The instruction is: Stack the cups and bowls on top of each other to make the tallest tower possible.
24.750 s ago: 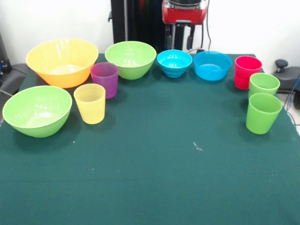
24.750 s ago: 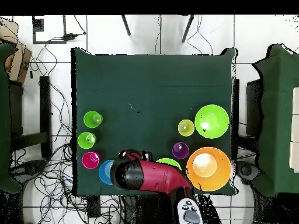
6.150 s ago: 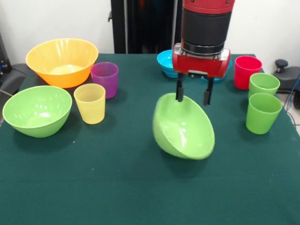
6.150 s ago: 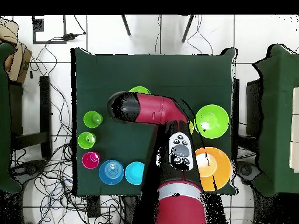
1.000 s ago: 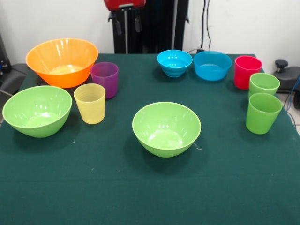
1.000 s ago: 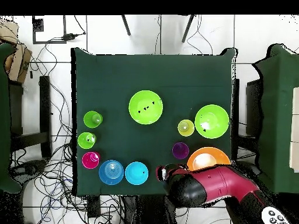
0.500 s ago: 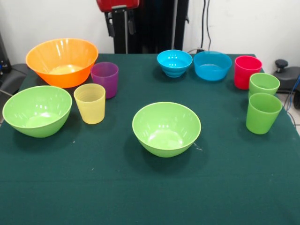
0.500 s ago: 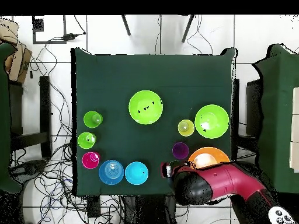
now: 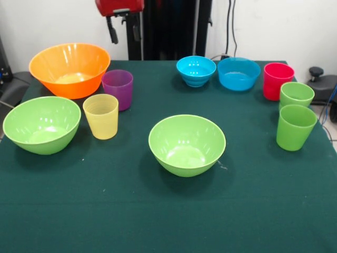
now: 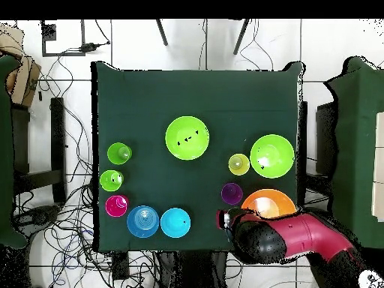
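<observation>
Bowls and cups all stand apart and upright on the green surface (image 9: 168, 221), nothing stacked. Orange bowl (image 9: 69, 69), the largest, sits at the far left in the front view, beside the purple cup (image 9: 118, 88). One lime bowl (image 9: 41, 124) is at the left edge, just beside the yellow cup (image 9: 101, 116); the other lime bowl (image 9: 187, 144) stands alone mid-surface. Two blue bowls (image 9: 196, 70) (image 9: 238, 73) sit side by side at the far edge, the red cup (image 9: 277, 80) next to them. Two green cups (image 9: 296, 95) (image 9: 294, 126) stand one before the other at the right edge. Gripper (image 9: 124, 29) hangs above the far edge, near the orange bowl, fingers (image 9: 111, 31) spread apart, holding nothing. In the overhead view the arm (image 10: 289, 240) covers part of the orange bowl's rim.
</observation>
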You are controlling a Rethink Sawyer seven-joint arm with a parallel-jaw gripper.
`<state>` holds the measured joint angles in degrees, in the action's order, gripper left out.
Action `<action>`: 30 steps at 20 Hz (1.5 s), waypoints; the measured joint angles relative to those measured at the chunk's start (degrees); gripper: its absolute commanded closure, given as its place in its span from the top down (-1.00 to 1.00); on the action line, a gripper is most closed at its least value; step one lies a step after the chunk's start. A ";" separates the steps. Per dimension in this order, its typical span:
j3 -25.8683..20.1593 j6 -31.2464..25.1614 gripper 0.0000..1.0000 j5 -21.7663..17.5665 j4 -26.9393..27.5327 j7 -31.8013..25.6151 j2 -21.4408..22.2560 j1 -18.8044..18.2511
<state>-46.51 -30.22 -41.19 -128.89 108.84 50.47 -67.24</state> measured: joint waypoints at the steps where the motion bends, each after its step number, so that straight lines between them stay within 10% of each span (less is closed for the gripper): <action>1: 0.01 -0.25 1.00 -0.26 0.00 0.00 -0.14 -0.72; 18: -0.22 -0.45 1.00 -4.88 0.02 0.00 -0.42 -8.08; 30: -0.22 -0.45 1.00 -11.20 1.78 0.00 -8.68 -8.41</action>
<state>-46.73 -30.68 -52.39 -127.11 108.84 41.79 -75.65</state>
